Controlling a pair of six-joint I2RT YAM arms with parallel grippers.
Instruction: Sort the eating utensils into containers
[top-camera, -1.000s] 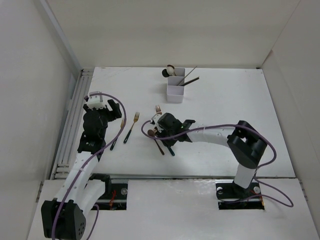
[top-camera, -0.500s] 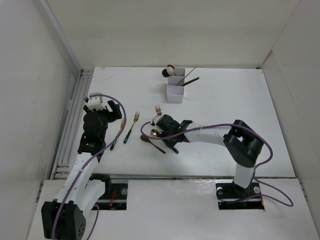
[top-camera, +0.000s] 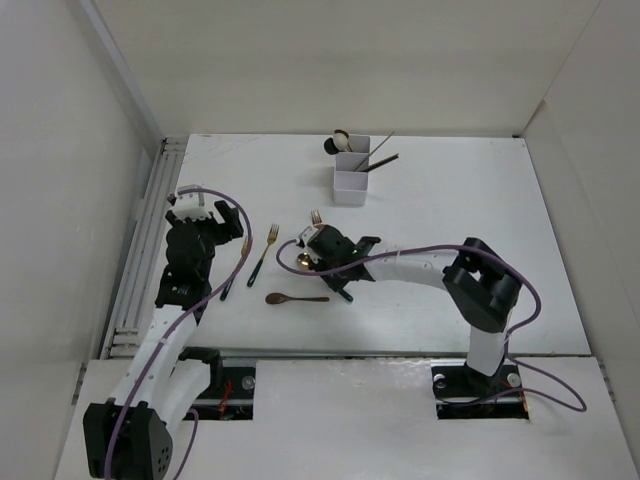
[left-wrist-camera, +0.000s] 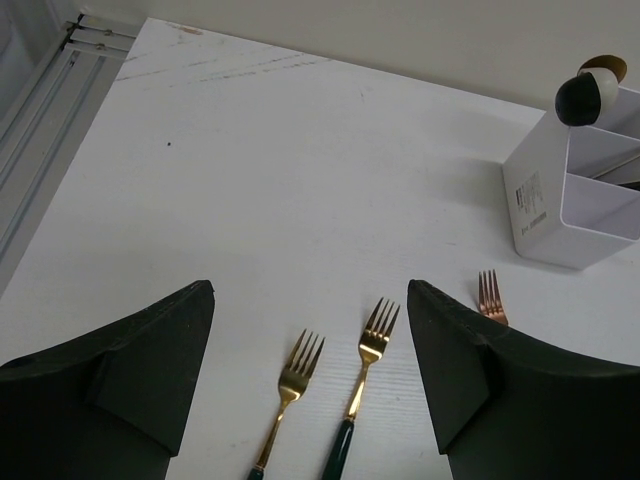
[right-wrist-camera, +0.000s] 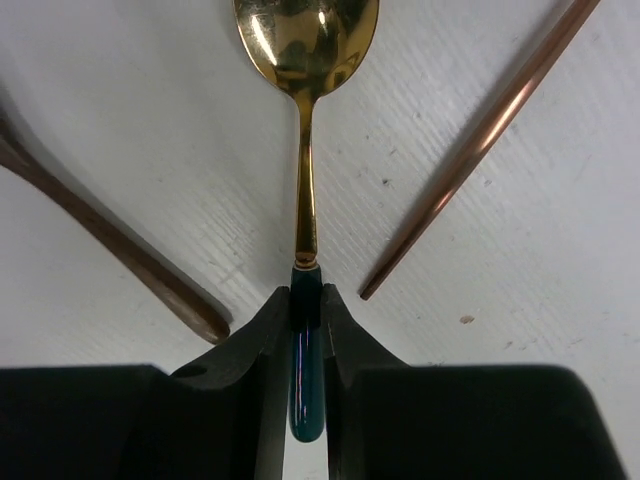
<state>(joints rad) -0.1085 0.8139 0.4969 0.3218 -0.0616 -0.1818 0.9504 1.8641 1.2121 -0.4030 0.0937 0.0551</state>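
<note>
on the left of the tabletop (top-camera: 450, 220) the left fingers (left-wrist-camera: 140, 370) are spread wide with nothing between them, held high just left of the far ends of two forks. a gold fork (top-camera: 236, 265) and a second gold fork (top-camera: 263, 257) lie side by side just right of that arm, tines pointing far, dark handles near. further right and nearer, a brown spoon (top-camera: 297, 298) lies crosswise on the tabletop, bowl to the left. just beyond it the right fingers (right-wrist-camera: 255, 340) are clenched on the dark green handle of a gold spoon (right-wrist-camera: 305, 200). the wrist view shows the handle pinched between them and the bowl sticking out ahead. the brown spoon's handle tip sits just beside one finger. the thin handle of a copper fork (right-wrist-camera: 490, 130) ends just beside the other, and its tines show past the arm on the far side. far right of these stands the white organizer (top-camera: 350, 187). a black spoon (left-wrist-camera: 578, 100) and a tan spoon (left-wrist-camera: 603, 66) stand in its far compartment, and chopsticks (top-camera: 380, 161) lean out of the middle one to the right.
</note>
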